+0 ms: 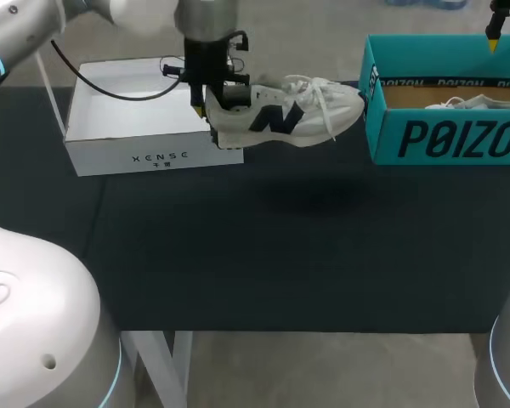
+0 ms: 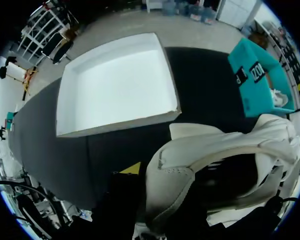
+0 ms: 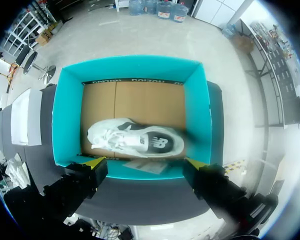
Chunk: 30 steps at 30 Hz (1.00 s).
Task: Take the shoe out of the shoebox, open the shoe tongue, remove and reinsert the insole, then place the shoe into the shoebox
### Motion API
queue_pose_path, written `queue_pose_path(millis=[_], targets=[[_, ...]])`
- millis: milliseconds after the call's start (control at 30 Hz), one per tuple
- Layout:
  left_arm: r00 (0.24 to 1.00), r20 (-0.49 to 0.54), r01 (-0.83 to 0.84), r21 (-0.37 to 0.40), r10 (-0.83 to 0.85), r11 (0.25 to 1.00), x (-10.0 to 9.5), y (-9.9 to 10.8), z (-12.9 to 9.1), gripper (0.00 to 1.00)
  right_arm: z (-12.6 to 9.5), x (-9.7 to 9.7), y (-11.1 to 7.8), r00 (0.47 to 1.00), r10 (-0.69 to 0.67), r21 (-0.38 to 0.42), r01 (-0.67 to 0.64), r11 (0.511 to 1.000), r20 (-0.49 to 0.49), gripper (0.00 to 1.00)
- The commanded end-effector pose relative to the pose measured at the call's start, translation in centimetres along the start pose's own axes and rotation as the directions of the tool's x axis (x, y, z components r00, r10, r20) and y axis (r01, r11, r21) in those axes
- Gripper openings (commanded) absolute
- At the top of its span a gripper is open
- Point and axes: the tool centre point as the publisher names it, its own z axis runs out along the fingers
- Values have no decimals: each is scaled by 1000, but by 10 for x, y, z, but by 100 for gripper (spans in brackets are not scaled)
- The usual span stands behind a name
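Observation:
A white shoe with a dark side logo hangs above the black table, toe pointing right. My left gripper is shut on its heel collar; in the left wrist view one yellow fingertip shows outside the heel of the shoe, and the other is hidden inside. The teal shoebox stands at the back right with a second white shoe lying on its cardboard floor. High over that shoebox, my right gripper stands open, holding nothing.
A shallow white box sits at the back left, just behind and left of the held shoe, and shows empty in the left wrist view. The dark table mat stretches across the front.

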Motion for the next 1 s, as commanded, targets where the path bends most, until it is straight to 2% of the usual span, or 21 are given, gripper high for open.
queue_pose_path(millis=[33, 167, 533, 633, 733, 867, 1000], targets=[[1000, -14, -19, 146, 21, 989, 18, 13, 15, 0, 0, 0, 0, 1000, 0, -1, 0, 1000, 0, 100], [996, -44, -74, 43, 76, 996, 37, 31, 31, 0, 0, 0, 0, 1000, 0, -1, 0, 1000, 0, 100], [995, -45, -89, -99, 84, 991, 71, 68, 62, 0, 0, 0, 0, 1000, 0, -1, 0, 1000, 0, 100], [995, -64, -84, -116, 77, 990, 81, 73, 70, 0, 0, 0, 0, 1000, 0, -1, 0, 1000, 0, 100], [996, -26, -83, -121, 81, 989, 92, 81, 80, 0, 0, 0, 0, 1000, 0, -1, 0, 1000, 0, 100], [998, 10, -67, -136, 69, 988, 97, 85, 95, 0, 0, 0, 0, 1000, 0, -1, 0, 1000, 0, 100], [999, -30, -44, -147, 40, 988, 101, 81, 105, 0, 0, 0, 0, 1000, 0, -1, 0, 1000, 0, 100]])
